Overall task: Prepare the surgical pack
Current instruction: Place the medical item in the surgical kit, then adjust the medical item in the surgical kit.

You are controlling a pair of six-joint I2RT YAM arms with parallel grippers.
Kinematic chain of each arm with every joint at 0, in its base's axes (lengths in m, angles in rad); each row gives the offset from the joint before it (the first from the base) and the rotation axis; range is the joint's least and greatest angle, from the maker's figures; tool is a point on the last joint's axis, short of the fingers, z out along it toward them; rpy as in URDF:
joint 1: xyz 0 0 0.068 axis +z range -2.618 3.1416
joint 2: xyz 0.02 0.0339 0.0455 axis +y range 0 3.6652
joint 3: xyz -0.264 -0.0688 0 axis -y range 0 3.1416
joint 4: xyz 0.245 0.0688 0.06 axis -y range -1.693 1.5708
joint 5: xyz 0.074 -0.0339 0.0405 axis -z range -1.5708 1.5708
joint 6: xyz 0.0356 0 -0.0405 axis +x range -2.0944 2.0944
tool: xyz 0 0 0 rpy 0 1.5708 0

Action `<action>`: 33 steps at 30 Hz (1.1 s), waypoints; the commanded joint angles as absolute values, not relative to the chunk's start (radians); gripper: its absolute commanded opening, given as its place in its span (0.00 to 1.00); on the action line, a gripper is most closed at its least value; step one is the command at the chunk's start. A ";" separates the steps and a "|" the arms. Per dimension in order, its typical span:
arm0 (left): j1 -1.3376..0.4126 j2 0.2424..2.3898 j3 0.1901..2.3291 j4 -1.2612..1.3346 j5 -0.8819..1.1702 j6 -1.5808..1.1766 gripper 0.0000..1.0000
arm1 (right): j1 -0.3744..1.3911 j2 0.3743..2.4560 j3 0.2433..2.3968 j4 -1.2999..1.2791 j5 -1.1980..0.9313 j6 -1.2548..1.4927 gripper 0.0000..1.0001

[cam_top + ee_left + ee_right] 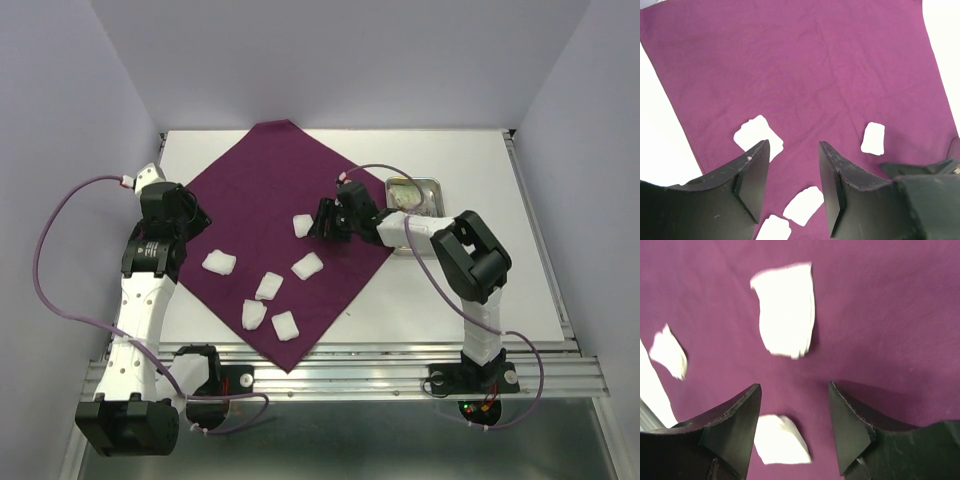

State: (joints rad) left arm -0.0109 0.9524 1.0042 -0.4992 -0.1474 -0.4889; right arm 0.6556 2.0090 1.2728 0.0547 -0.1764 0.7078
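While flat, pack [890,315] beneath right gripper [795,390]

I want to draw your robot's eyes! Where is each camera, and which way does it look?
Top external: above and behind the bases, looking down at the table, purple cloth, steel tray and both arms.
Left wrist: on the left arm, looking across cloth and gauze pads past its open left end effector.
Right wrist: on the right arm, close above the cloth, past its open right end effector.
Shared: both wrist views see cloth and pads.
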 commanded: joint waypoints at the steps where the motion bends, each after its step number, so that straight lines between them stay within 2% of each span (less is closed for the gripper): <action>1: -0.009 0.942 1.008 -0.474 -0.163 -0.491 0.54 | 0.660 1.968 1.252 0.048 -0.288 0.606 0.61; 9: -0.009 0.951 1.011 -0.471 -0.156 -0.485 0.54 | 0.670 2.057 1.321 0.003 -0.488 0.516 0.60; 14: -0.009 0.956 1.009 -0.469 -0.153 -0.486 0.54 | 0.680 2.083 1.361 -0.089 -0.517 0.454 0.60; 20: -0.009 0.957 1.003 -0.468 -0.146 -0.486 0.54 | 0.680 2.083 1.354 -0.130 -0.586 0.413 0.53; 23: -0.009 0.954 1.002 -0.468 -0.147 -0.485 0.54 | 0.680 2.065 1.344 -0.141 -0.565 0.396 0.42; 24: -0.009 0.953 1.000 -0.469 -0.147 -0.485 0.54 | 0.680 2.050 1.336 -0.143 -0.537 0.396 0.33; 29: -0.009 0.943 1.005 -0.479 -0.152 -0.480 0.54 | 0.680 2.011 1.325 -0.143 -0.488 0.422 0.16; 32: -0.009 0.939 1.006 -0.483 -0.153 -0.477 0.54 | 0.680 1.970 1.293 -0.137 -0.439 0.483 0.02; 33: -0.009 0.939 1.009 -0.486 -0.153 -0.477 0.54 | 0.680 1.941 1.278 -0.121 -0.407 0.545 0.01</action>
